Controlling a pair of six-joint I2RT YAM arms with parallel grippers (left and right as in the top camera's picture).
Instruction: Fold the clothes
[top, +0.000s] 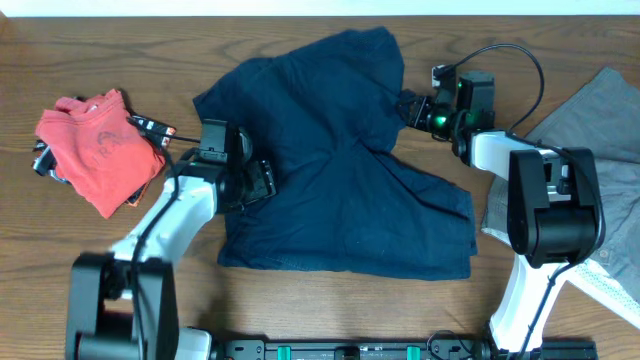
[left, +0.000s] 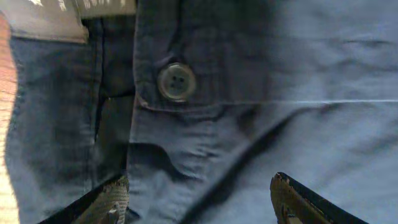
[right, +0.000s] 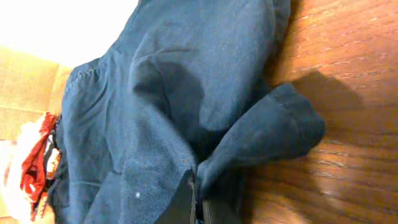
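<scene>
Two hands flank the navy shorts (top: 350, 180), spread mid-worktop (top: 100, 40), waistband left, legs right. My left hand (top: 262, 182) hovers released over the waistband button (left: 176, 81). My right hand (top: 415, 108) is clenched on the upper leg's edge, so I judge the fold runs right-to-left.

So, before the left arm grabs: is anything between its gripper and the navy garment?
Nothing visible. The left gripper hangs open directly over the navy garment, with only bare fabric and a button beneath it.
</scene>
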